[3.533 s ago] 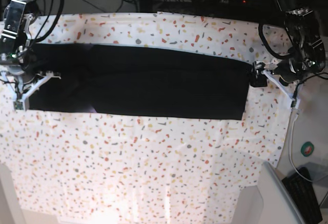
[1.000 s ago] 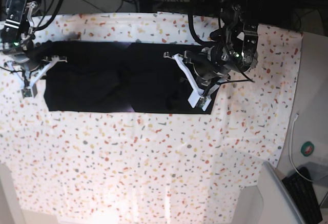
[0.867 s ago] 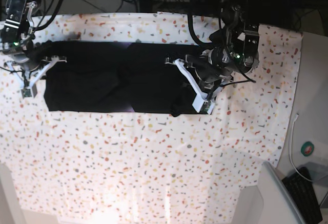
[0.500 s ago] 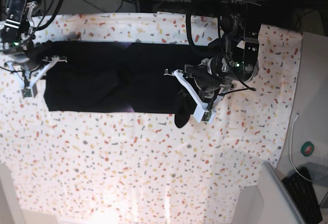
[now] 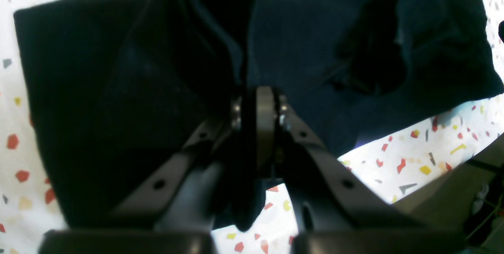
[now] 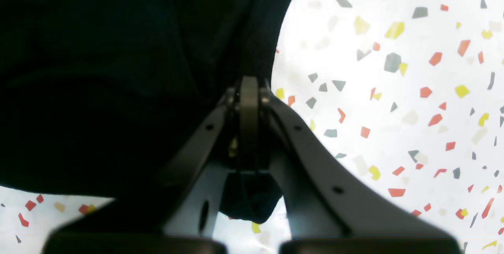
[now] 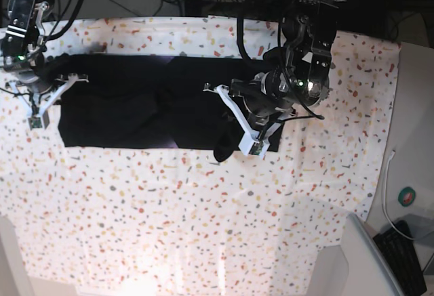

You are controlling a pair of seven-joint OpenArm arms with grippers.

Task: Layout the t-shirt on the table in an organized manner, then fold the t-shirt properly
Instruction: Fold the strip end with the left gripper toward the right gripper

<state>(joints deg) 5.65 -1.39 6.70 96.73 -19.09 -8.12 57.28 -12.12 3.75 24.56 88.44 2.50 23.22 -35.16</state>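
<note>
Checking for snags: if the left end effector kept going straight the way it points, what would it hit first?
Most likely more of the t-shirt: the left end effector is shut on a fold of it, with rumpled black fabric directly ahead. Depth is unclear.

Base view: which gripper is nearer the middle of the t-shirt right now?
Left. The left gripper pinches the t-shirt fabric just right of its middle. The right gripper clamps the far left end, at the edge over the table.
</note>
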